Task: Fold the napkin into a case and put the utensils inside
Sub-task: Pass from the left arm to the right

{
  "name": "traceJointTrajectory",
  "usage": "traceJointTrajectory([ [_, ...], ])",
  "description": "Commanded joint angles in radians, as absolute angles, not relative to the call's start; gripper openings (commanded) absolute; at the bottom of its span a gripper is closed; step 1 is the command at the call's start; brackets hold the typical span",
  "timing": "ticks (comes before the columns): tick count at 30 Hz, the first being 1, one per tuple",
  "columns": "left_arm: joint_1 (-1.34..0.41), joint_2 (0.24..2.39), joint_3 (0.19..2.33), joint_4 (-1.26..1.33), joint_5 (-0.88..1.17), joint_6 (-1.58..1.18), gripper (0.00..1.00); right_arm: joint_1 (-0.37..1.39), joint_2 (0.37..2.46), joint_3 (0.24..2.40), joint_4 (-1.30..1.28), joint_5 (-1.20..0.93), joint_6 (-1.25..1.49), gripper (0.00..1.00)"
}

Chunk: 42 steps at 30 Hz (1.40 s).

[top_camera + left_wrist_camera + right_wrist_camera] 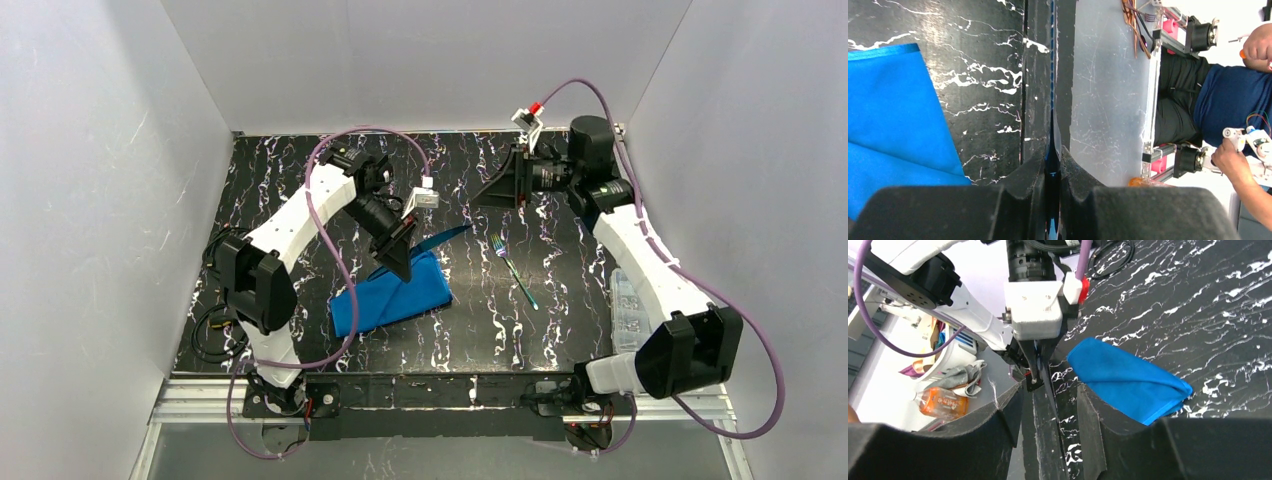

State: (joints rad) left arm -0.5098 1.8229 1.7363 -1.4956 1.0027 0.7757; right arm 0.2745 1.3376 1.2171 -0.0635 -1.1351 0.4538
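From above, your left jaws stand over the far edge of the napkin point(400, 300) and hide part of it, so you cannot tell whether they touch the cloth. They are clamped tight on a utensil point(447, 237), a thin blue-green strip that sticks out toward the right arm. In the left wrist view the utensil point(1052, 75) shows only edge-on, its near end buried between them. Your right jaws hang apart near its free tip, gripping nothing; whether they brush it is hard to make out. The napkin point(1128, 377) lies left of the middle of the counter point(560, 330), folded into a flat, layered, roughly wedge-shaped bundle, bright blue and plain. The left wrist view cuts the napkin point(893, 125) off at its edge. A fork point(515, 270) lies on the counter to its right, apart from it.
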Motion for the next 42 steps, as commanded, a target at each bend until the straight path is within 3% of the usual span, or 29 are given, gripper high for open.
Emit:
traceJointTrajectory([
  [1,-0.516,1.757,1.684,-1.685,1.032,0.814,0.00,0.332,1.415,1.385,-0.440,-1.138,0.097,0.52],
  [6,-0.522,1.718,1.636,-1.684,1.048,0.805,0.00,0.457,1.493,1.508,-0.679,-1.089,-0.135,0.52],
  [16,-0.532,1.702,1.650,-1.684,1.047,0.799,0.00,0.534,1.465,1.425,-0.688,-1.094,-0.164,0.48],
  [27,-0.544,1.706,1.670,-1.684,1.040,0.789,0.00,0.569,1.471,1.384,-0.628,-1.127,-0.130,0.20],
  [28,-0.544,1.706,1.670,-1.683,1.040,0.790,0.00,0.569,1.469,1.380,-0.617,-1.128,-0.124,0.21],
  [30,-0.546,1.707,1.670,-1.683,1.040,0.790,0.00,0.569,1.457,1.367,-0.570,-1.123,-0.088,0.33],
  [35,-0.546,1.707,1.675,-1.683,1.036,0.790,0.00,0.569,1.443,1.339,-0.461,-1.162,-0.008,0.35],
  [42,-0.546,1.710,1.685,-1.683,1.041,0.788,0.00,0.556,1.424,1.283,-0.325,-1.228,0.103,0.01],
])
